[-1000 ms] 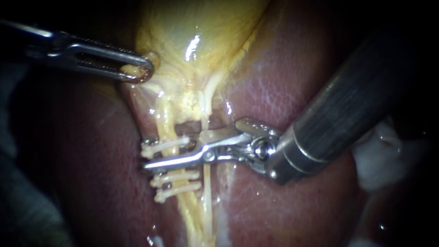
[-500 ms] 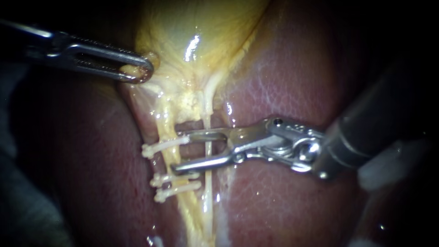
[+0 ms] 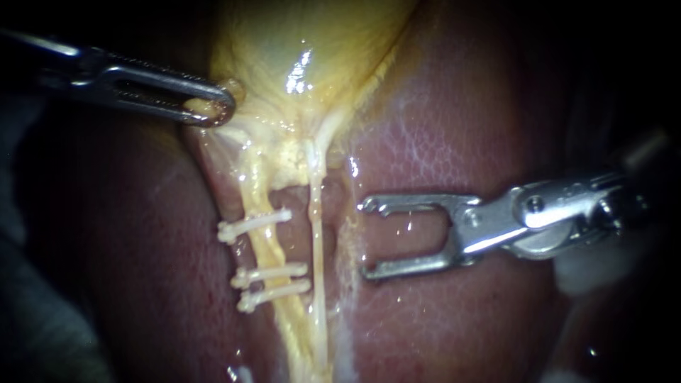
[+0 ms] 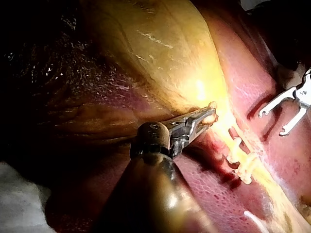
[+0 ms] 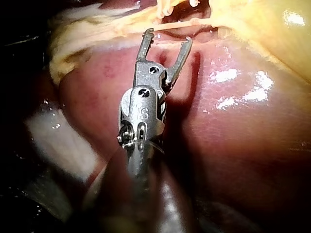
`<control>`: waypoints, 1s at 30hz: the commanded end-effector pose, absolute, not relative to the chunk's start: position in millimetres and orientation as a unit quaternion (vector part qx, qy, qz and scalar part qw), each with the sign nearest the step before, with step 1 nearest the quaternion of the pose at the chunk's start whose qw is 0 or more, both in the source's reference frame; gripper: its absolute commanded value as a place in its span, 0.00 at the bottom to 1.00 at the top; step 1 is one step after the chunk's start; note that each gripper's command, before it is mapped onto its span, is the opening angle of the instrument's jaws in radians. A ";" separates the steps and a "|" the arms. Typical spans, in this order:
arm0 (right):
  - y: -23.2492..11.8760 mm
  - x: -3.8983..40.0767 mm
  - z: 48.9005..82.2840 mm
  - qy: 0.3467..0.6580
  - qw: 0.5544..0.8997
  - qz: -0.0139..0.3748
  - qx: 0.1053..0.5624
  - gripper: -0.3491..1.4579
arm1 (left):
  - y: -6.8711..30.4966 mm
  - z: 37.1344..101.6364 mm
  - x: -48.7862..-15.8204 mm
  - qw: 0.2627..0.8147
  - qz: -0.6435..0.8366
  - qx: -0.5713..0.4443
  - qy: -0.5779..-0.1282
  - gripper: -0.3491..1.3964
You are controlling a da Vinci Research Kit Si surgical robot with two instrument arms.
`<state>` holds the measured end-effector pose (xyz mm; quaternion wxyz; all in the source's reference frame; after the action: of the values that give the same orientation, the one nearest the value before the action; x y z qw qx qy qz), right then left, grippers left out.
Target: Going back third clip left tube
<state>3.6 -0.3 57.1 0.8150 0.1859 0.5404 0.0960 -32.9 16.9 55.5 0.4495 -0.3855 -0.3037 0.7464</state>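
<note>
1. Left tube point(image 3: 264, 241) carries three white clips point(image 3: 271, 273) set crosswise: one higher up, two close together below. We can't tell which is the "third".
2. Right tube point(image 3: 316, 234), thin and pale, runs just beside it w/ no clip on it.
3. Our right instrument point(image 3: 369, 238) lies over the liver point(image 3: 440, 142), near the right tube but clear of both tubes. Jaws apart & empty. We judge this suits backing off w/o snagging a clip.
4. Our left instrument point(image 3: 211, 110) has its jaws clamped on the gallbladder point(image 3: 305, 42) at its lower edge, above the tubes. Probably traction, so the tubes stay taut & exposed.
</note>
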 end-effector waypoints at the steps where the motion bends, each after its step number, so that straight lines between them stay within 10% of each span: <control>1: -0.1 3.3 56.9 0.540 0.815 0.096 0.185 0.47 | 16.9 55.5 -32.9 0.450 0.746 -0.385 -0.304 0.00; 30: 0.5 1.2 56.5 0.544 0.816 0.079 0.179 0.47 | 15.6 62.3 -38.8 0.437 0.753 -0.388 -0.304 0.00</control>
<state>1.1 0.4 56.5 0.8156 0.1803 0.5441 0.0787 -38.9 15.7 62.3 0.4361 -0.3882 -0.3042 0.7527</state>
